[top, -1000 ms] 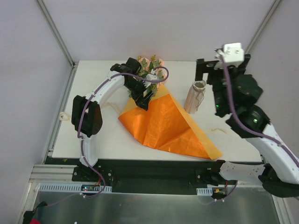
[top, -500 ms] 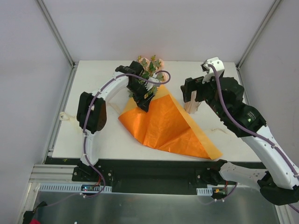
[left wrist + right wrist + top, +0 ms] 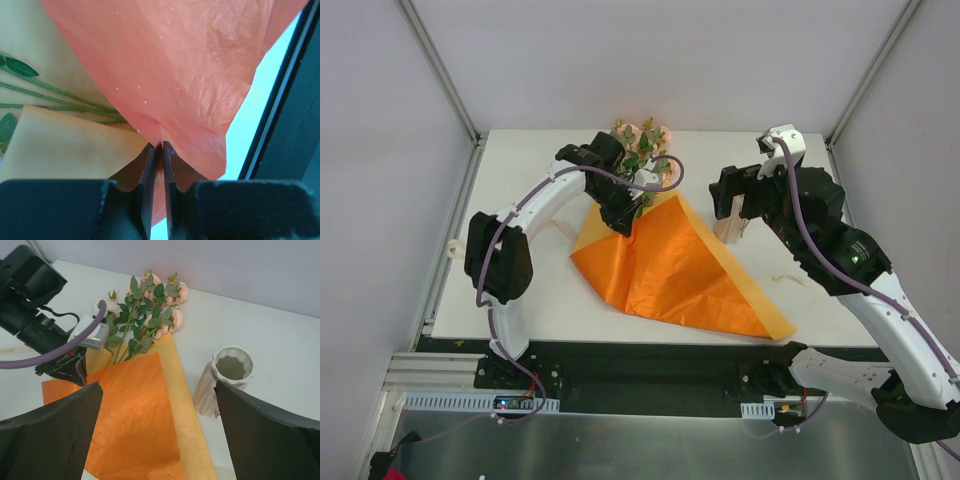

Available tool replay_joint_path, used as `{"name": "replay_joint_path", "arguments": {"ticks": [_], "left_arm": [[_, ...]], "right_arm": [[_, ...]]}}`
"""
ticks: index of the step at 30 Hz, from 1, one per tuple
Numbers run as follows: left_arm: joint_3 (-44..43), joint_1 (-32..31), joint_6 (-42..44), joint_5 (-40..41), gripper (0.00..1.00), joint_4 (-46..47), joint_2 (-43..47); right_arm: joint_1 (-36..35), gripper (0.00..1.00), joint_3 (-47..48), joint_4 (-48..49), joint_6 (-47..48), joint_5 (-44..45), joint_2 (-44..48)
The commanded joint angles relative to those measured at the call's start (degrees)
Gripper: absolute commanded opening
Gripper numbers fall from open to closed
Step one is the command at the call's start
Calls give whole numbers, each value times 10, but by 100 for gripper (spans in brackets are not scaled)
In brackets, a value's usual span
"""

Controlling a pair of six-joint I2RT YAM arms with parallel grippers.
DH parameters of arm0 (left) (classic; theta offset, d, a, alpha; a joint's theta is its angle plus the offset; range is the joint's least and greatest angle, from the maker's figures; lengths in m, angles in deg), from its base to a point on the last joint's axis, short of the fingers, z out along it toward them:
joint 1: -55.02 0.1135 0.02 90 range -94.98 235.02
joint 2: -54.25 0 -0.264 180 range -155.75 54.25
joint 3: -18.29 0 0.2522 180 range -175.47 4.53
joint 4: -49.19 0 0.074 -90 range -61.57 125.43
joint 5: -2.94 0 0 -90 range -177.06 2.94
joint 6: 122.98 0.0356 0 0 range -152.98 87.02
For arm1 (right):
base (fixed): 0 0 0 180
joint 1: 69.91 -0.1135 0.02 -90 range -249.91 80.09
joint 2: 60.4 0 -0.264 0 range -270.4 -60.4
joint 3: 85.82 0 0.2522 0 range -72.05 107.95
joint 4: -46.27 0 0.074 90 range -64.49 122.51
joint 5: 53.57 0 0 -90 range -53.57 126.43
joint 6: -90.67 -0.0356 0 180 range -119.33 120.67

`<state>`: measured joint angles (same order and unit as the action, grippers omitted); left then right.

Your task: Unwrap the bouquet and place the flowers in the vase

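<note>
- Unwrapping is the step in hand. The left gripper (image 3: 156,146) has its jaws pressed together on a fold of the orange paper (image 3: 670,270), close by the stems (image 3: 55,97).
- The right gripper (image 3: 157,386) hangs spread wide high above the table, holding nothing.
- Next, I'd say, the sheet must peel off without dragging the stems.
- The flowers (image 3: 150,305) — peach-pink roses, green leaves — lie toward the table's (image 3: 520,290) far edge, with their stems running under the paper.

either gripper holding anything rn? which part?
Left gripper pinches the orange paper at a fold on its edge, beside the stems. Right gripper is open and holds nothing.
</note>
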<state>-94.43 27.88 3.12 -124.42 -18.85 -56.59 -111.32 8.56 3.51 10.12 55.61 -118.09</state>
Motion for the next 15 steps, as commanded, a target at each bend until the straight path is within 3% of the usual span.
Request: {"name": "replay_joint_path", "arguments": {"ticks": [1,8,15], "left_arm": [[28,-17,30,-21,8,-9,69],[99,-43,52,-25,9,-9,168],[250,-50,127,-24,16,-13,301]], "right_arm": [[12,100,-7,20,-16,2,11],[34,97,-11,19,-11,-8,16],[42,97,-25,24,-28,-31,1]]}}
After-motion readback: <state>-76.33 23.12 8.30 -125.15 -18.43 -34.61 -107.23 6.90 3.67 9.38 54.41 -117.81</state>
